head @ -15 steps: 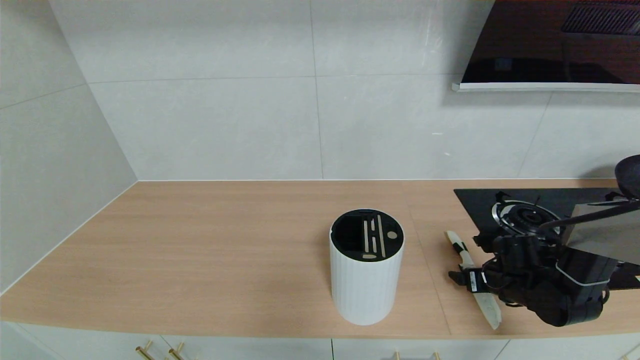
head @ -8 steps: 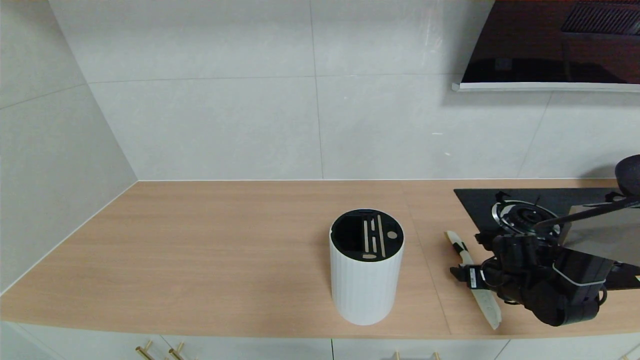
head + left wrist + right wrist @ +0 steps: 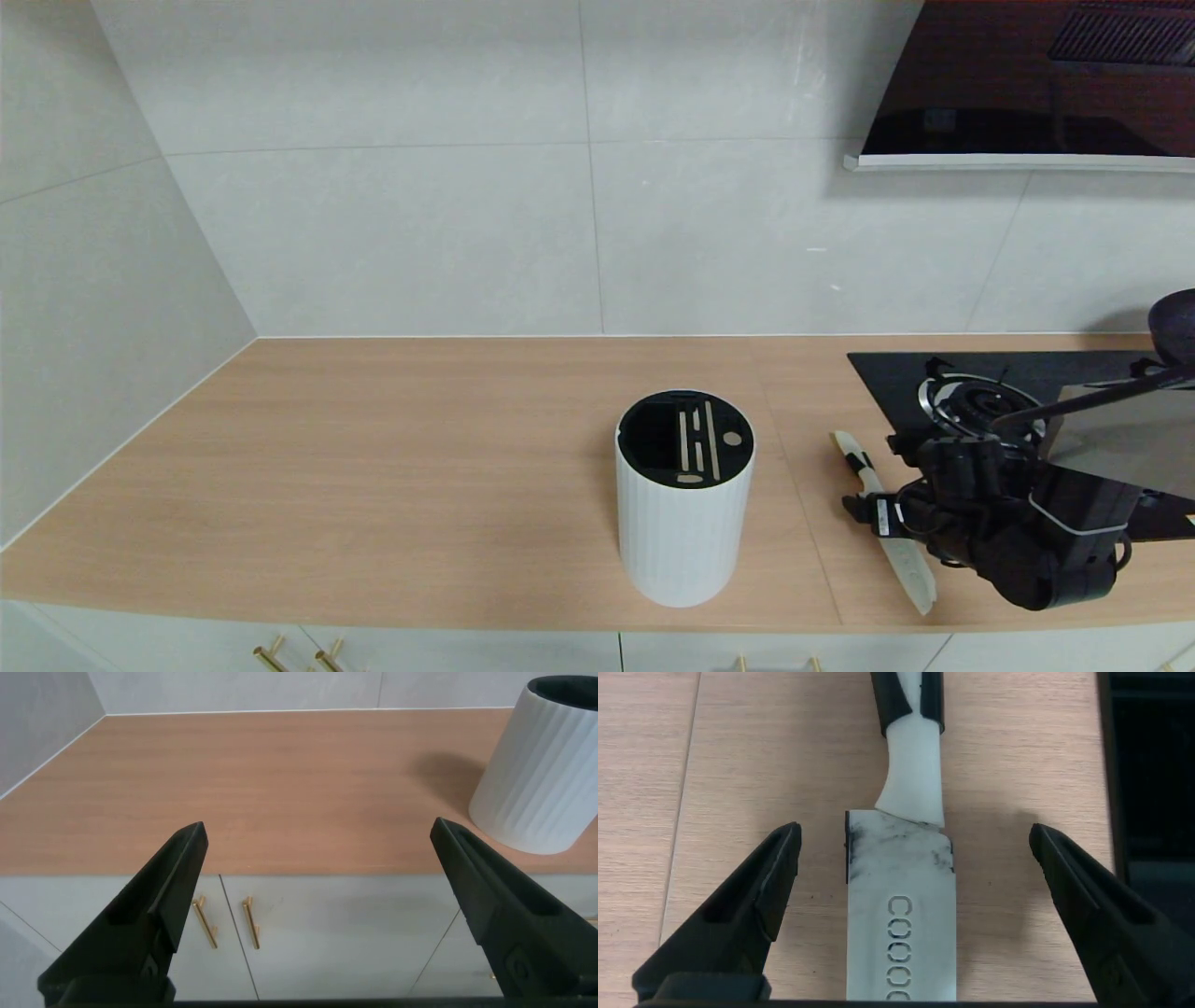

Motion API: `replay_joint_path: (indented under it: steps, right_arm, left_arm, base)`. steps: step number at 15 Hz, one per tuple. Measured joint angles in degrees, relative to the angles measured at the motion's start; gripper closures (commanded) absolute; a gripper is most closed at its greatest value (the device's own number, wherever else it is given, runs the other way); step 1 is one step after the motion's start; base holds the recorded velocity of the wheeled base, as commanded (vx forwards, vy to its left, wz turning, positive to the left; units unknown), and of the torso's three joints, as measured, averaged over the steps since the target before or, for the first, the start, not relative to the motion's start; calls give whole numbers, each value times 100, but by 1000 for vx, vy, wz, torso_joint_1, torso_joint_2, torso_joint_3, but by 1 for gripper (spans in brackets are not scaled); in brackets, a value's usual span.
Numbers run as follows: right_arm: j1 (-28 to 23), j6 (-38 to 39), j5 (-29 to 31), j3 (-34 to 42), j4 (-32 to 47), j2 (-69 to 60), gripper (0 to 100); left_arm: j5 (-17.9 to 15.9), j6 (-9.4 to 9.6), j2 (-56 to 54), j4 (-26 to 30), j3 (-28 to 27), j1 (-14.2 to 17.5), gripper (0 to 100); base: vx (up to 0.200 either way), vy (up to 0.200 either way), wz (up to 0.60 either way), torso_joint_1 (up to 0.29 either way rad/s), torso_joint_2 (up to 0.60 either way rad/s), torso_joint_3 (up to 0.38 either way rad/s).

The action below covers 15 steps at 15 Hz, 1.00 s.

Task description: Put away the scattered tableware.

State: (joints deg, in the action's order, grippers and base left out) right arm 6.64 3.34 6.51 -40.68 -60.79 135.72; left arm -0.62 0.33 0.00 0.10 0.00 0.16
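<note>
Head: knife (image 3: 910, 569) lies near the worktop's (image 3: 420, 467) front edge, right of holder (image 3: 684, 504); right gripper (image 3: 878, 481) just above it.
Left wrist: left gripper (image 3: 318, 835) wide open, off the front edge.
Right wrist: jaws wide, straddling blade; best to lower centred, closing near handle.

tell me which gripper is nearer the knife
Right. The right gripper hovers open astride the knife; the left gripper hangs before the counter, beyond the holder.

Lower right of the head view, that's my right arm (image 3: 1055, 541): black, chunky, a thin pale band curving over its housing, black cables looped up front. My left gripper (image 3: 318, 915) and right gripper (image 3: 920, 919) both show matte black, wedge-shaped fingers.
</note>
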Motion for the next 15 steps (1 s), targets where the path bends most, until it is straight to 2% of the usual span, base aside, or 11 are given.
replay_joint_path:
  steps: [5, 6, 15]
  right_arm:
    - [29, -1, 18, -6, -5, 66, 0]
    - [40, -1, 22, -9, -10, 74, 100]
    - [118, 10, 110, 50, -119, 78, 100]
  left_arm:
    - [2, 2, 0, 0, 0, 0, 0]
    - [2, 0, 0, 0, 0, 0, 0]
    - [0, 0, 0, 0, 0, 0, 0]
  base:
    - [0, 0, 0, 0, 0, 0]
    - [0, 0, 0, 0, 0, 0]
    - [0, 0, 0, 0, 0, 0]
